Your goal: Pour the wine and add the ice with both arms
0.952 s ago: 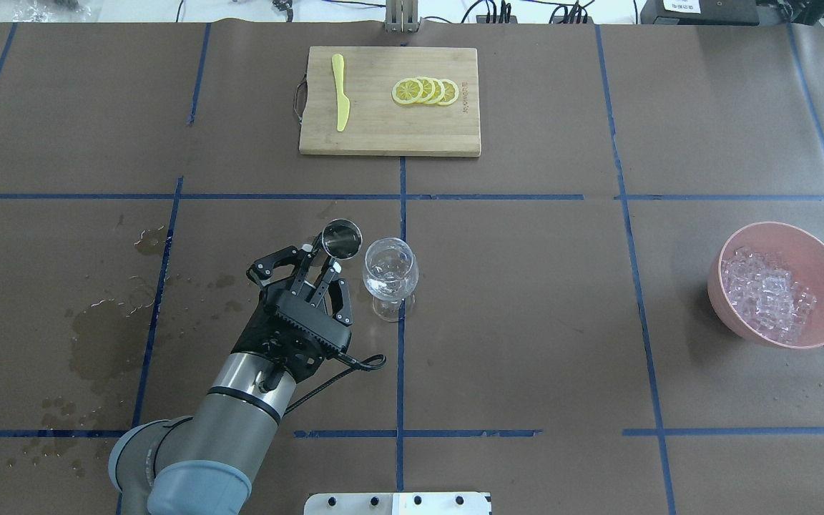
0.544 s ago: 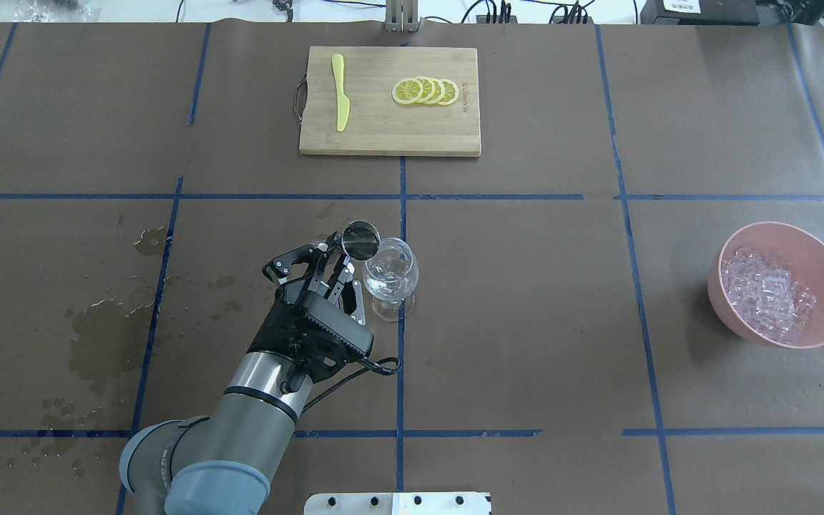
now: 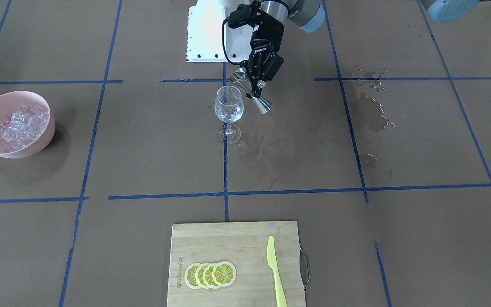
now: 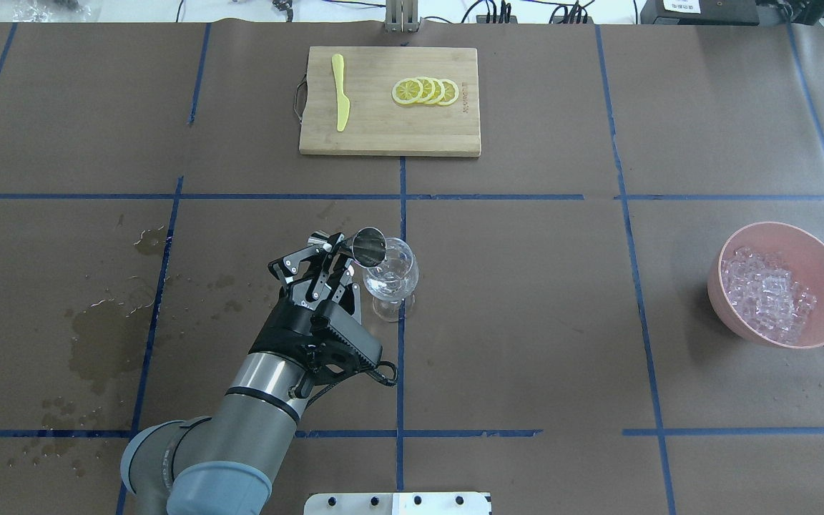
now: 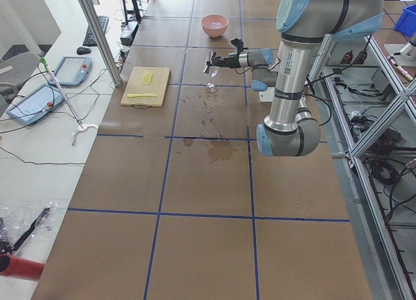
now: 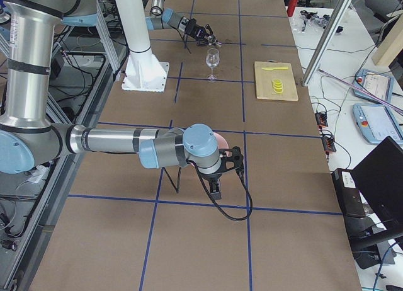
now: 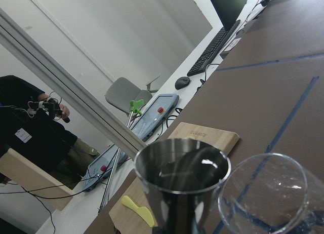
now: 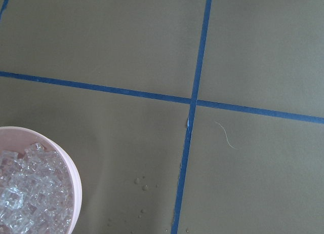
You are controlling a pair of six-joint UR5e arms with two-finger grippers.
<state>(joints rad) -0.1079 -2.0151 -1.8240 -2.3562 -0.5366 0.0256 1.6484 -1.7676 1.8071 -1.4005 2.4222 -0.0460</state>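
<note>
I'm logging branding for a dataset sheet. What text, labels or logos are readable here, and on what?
"ROBOTIQ": on the black body of the left claw, which grips the jigger.
Burnt-in mark on the cutting board: too small to read.
White label on equipment at the back: blurred, unreadable.

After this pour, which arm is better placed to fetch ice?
Right. The right arm hangs by the bowl, its wrist view showing the ice below. The left gripper is shut on the jigger, tilted at the glass, far from the bowl.
</note>
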